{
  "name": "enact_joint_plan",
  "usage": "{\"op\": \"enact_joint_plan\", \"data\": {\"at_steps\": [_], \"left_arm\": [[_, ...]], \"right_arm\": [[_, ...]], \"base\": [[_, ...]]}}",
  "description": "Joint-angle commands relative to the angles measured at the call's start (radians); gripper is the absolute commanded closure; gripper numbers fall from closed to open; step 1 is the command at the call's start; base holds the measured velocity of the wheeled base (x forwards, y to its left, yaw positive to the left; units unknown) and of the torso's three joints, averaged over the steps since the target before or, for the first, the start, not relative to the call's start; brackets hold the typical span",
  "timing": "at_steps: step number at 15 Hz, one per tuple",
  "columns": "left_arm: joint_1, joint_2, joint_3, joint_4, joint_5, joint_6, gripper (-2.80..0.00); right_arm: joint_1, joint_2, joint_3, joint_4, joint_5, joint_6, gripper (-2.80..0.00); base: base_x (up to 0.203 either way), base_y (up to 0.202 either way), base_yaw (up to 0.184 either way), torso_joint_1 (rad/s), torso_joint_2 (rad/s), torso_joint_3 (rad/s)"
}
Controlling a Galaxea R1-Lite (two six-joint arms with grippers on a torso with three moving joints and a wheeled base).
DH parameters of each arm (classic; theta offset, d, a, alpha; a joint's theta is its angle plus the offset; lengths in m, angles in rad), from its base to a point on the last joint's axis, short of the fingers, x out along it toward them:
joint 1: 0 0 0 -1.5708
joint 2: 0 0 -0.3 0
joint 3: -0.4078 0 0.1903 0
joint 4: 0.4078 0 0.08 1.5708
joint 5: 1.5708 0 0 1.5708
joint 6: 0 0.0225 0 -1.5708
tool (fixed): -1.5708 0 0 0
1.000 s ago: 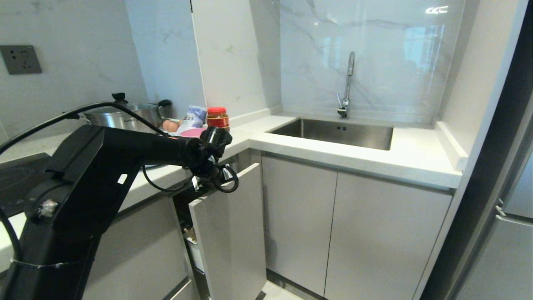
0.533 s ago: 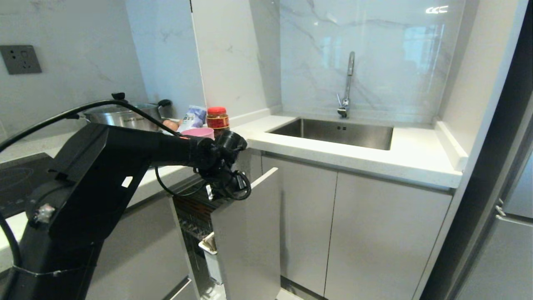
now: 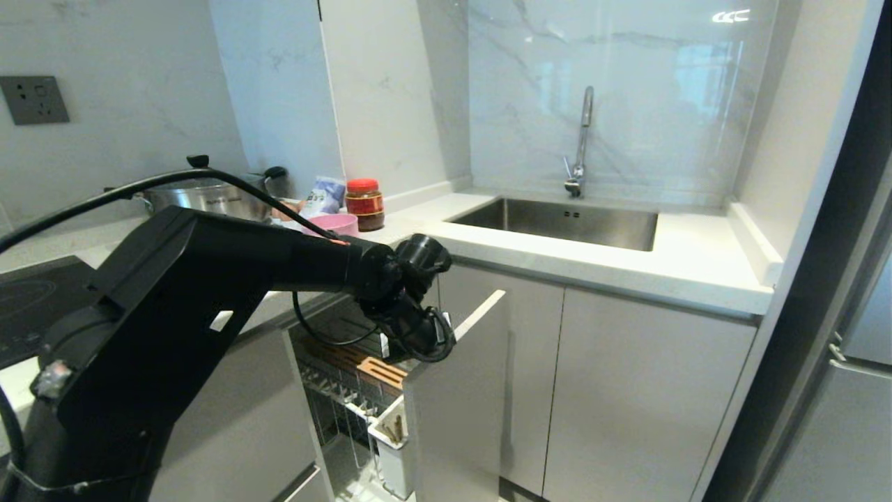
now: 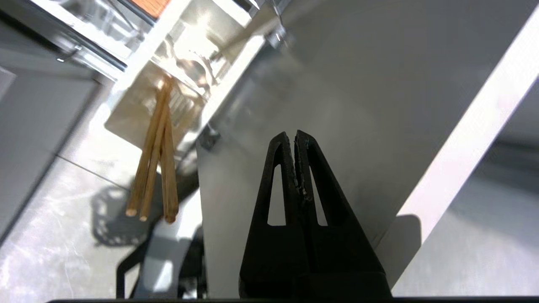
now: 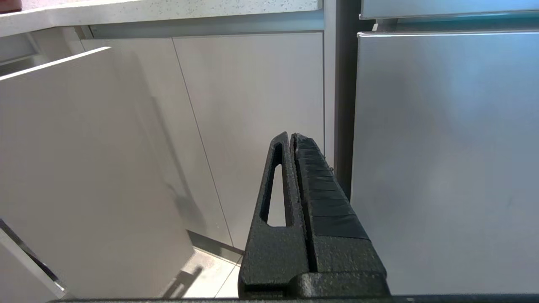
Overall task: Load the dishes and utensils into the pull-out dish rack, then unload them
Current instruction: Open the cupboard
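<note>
The pull-out dish rack (image 3: pixel 334 390) stands partly out of the cabinet, showing chrome wires, a slotted wooden strip (image 3: pixel 382 371) and a white utensil cup (image 3: pixel 390 446). Light wooden chopsticks (image 4: pixel 156 147) stand in that cup. My left gripper (image 4: pixel 294 134) is shut on nothing and points down just behind the rack's narrow front panel (image 3: pixel 453 411), close to its inner face (image 4: pixel 337 84). A pink bowl (image 3: pixel 338 223) sits on the counter behind my left arm. My right gripper (image 5: pixel 291 135) is shut and parked low, facing the cabinet doors.
A lidded steel pot (image 3: pixel 202 195), a red-capped jar (image 3: pixel 364 202) and a food bag (image 3: pixel 325 194) stand on the counter at the back. The sink (image 3: pixel 557 219) and faucet (image 3: pixel 582 139) lie to the right. A steel fridge (image 5: pixel 442 160) is at the far right.
The rack's front panel has slid well out of the cabinet, towards me and to the right. My left gripper has travelled with it, and the wooden strip, wires and cup have come into sight.
</note>
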Motion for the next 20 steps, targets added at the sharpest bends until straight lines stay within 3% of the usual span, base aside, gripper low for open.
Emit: {"op": "enact_joint_plan", "data": {"at_steps": [1, 9, 11, 20], "left_arm": [[-0.046, -0.036, 0.034, 0.003, -0.034, -0.004, 0.00], [-0.191, -0.111, 0.112, 0.001, -0.124, -0.029, 0.00], [-0.208, -0.116, 0.123, 0.001, -0.172, -0.031, 0.00], [-0.214, -0.115, 0.130, 0.001, -0.168, -0.029, 0.00]], "right_arm": [[-0.001, -0.004, 0.000, 0.000, 0.000, 0.001, 0.00], [-0.001, -0.004, 0.000, 0.000, 0.000, 0.001, 0.00], [-0.001, -0.004, 0.000, 0.000, 0.000, 0.001, 0.00], [-0.001, -0.004, 0.000, 0.000, 0.000, 0.001, 0.00]], "base": [[0.000, 0.000, 0.000, 0.000, 0.00, 0.000], [0.000, 0.000, 0.000, 0.000, 0.00, 0.000], [0.000, 0.000, 0.000, 0.000, 0.00, 0.000], [0.000, 0.000, 0.000, 0.000, 0.00, 0.000]]}}
